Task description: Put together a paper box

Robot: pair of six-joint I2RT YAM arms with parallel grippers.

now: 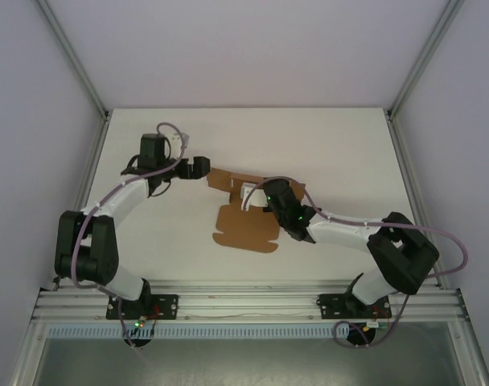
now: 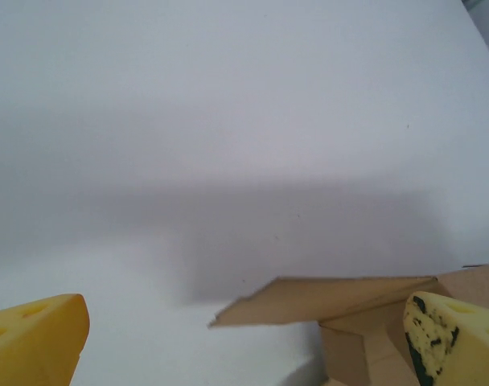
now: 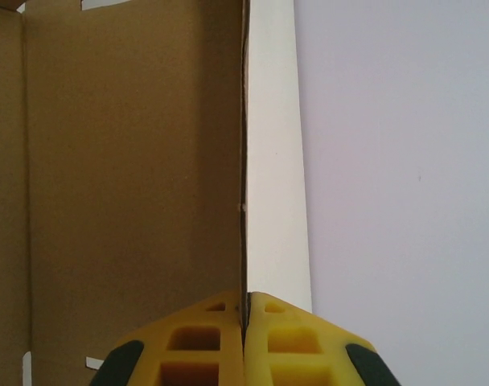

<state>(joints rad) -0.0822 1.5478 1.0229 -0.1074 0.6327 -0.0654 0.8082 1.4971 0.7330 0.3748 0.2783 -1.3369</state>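
Folding step: the flat brown kraft cardboard sheet [image 1: 246, 227] lies mid-table; right gripper [image 3: 244, 310] pinches its raised flap [image 3: 273, 161]; left gripper [image 1: 198, 167], jaws spread, hovers at ten o'clock, seemingly clear; next, regrasp and crease upright.

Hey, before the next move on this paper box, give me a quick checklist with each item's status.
1. Right hand shut on a flap of the paper box: ok.
2. Held flap standing upright: ok.
3. Left hand open: ok.
4. Left hand clear of the box: cannot tell; one finger sits close beside it.
5. Box fully folded: not ok; most of it lies flat on the table.
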